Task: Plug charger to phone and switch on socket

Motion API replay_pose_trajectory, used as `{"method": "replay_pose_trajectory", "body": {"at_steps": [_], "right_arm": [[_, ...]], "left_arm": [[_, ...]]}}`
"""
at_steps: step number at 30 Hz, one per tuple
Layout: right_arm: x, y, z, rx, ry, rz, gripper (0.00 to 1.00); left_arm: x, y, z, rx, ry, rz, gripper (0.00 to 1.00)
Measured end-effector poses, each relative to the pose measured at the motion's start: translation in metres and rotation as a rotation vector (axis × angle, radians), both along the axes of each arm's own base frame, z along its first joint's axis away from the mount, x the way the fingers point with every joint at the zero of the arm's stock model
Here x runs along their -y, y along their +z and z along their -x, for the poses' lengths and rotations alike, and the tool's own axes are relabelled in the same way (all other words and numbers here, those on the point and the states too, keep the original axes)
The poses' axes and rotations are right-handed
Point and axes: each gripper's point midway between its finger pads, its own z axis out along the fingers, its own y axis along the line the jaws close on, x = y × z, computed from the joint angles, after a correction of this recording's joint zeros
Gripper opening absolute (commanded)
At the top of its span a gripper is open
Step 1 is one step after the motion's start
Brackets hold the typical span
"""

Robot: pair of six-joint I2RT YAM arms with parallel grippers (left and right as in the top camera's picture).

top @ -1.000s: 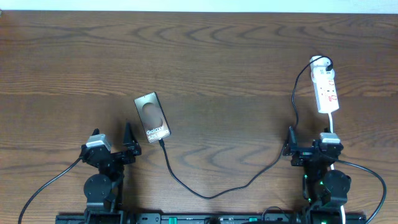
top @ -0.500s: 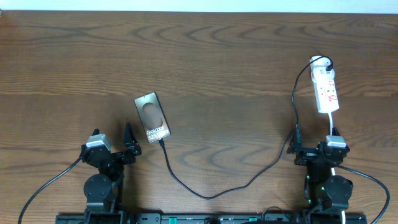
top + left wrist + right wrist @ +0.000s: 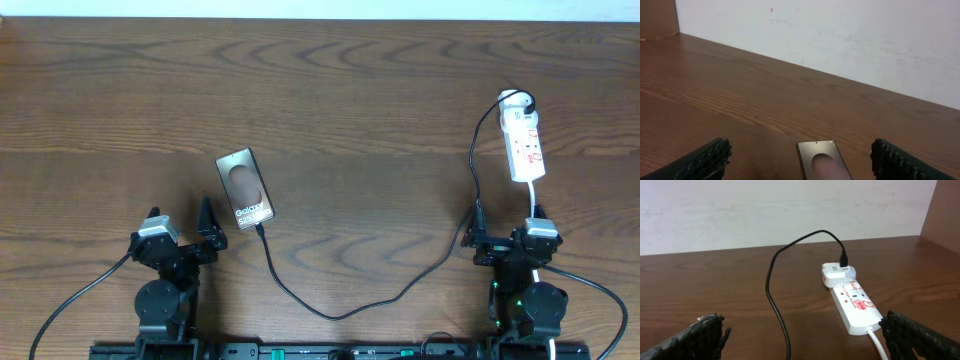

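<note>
Bronze phone (image 3: 245, 188) w/ black charger (image 3: 335, 316) at its edge; wood table (image 3: 350, 90), white wall (image 3: 840, 40). My left gripper (image 3: 801, 160) + right gripper (image 3: 807, 337): jaws spread, nothing held.

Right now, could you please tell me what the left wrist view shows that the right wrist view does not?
Only left wrist: the phone's top end, ahead of the open left gripper. Only right wrist: the socket and the charger plugged into its white adapter, beyond the open right gripper. Both: the wooden table and white wall.
</note>
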Motion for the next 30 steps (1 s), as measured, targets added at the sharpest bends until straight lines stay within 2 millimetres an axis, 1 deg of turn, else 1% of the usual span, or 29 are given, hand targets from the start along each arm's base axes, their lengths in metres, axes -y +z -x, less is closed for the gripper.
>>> {"method": "replay_pose_trajectory", "body": {"at_steps": [16, 30], "right_arm": [[0.0043, 0.0007, 0.0004, 0.009, -0.031, -0.069, 0.99], [0.0039, 0.0007, 0.0003, 0.01, -0.029, -0.074, 0.99]], "left_arm": [[0.0, -0.0001, 0.0, 0.0, 0.0, 0.0, 0.91], [0.0, -0.0002, 0.0, -0.001, 0.0, 0.0, 0.91]]}}
